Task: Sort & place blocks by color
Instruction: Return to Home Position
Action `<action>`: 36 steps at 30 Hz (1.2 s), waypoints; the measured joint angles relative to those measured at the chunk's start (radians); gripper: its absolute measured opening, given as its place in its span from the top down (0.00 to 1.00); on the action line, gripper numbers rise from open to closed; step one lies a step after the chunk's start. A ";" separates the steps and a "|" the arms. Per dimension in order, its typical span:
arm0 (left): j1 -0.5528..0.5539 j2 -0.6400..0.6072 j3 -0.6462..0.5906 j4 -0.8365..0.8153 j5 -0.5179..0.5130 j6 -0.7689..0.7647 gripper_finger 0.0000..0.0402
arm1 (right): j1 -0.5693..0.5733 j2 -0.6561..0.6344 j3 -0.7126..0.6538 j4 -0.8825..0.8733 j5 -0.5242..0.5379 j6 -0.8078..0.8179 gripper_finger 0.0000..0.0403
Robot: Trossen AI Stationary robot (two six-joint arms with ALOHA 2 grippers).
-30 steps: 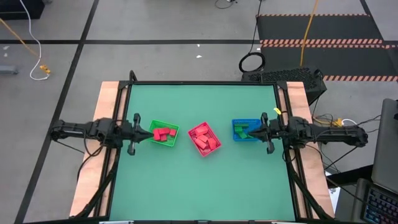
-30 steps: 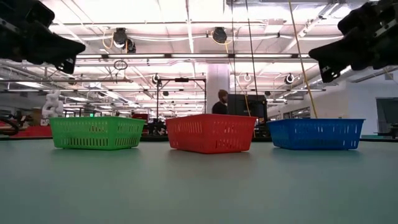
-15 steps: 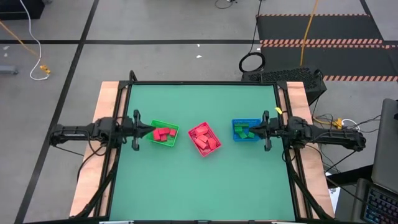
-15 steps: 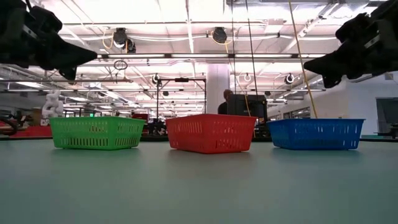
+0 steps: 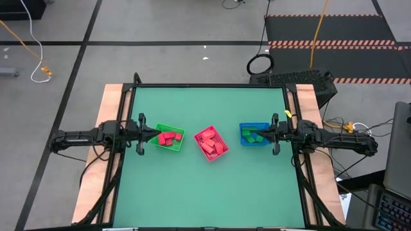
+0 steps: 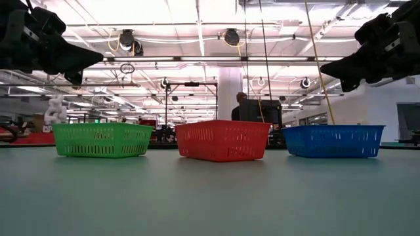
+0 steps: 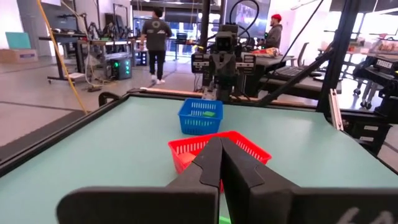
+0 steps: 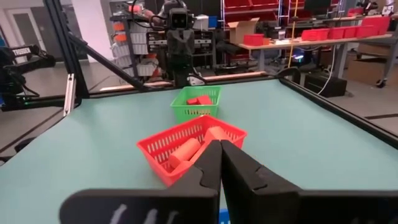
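High view showed the left gripper (image 5: 155, 135) pinched shut on nothing, raised above the left edge of the green basket (image 5: 172, 127). The right gripper (image 5: 257, 133), likewise closed and empty, hung above the blue basket (image 5: 253, 124). In the green basket lay red blocks (image 5: 169, 138), in the red basket (image 5: 222, 136) between them pink blocks (image 5: 212, 146), and in the blue one green blocks (image 5: 250, 136). No block showed loose on the table (image 5: 212, 186). Sorting looked finished to me, with the retreat to rest already done. Next, I'd judge, each arm needed to stay still where it was, keeping clear of the basket rims.
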 joint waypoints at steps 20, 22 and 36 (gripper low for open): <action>0.000 0.001 0.000 0.008 -0.005 0.071 0.99 | 0.000 0.000 -0.001 0.006 0.001 0.061 1.00; 0.000 0.001 0.000 0.008 -0.004 0.091 0.99 | 0.000 0.000 -0.001 0.006 0.001 0.061 1.00; 0.000 0.001 0.000 0.009 -0.004 0.085 0.99 | 0.000 0.000 -0.001 0.008 0.001 0.061 1.00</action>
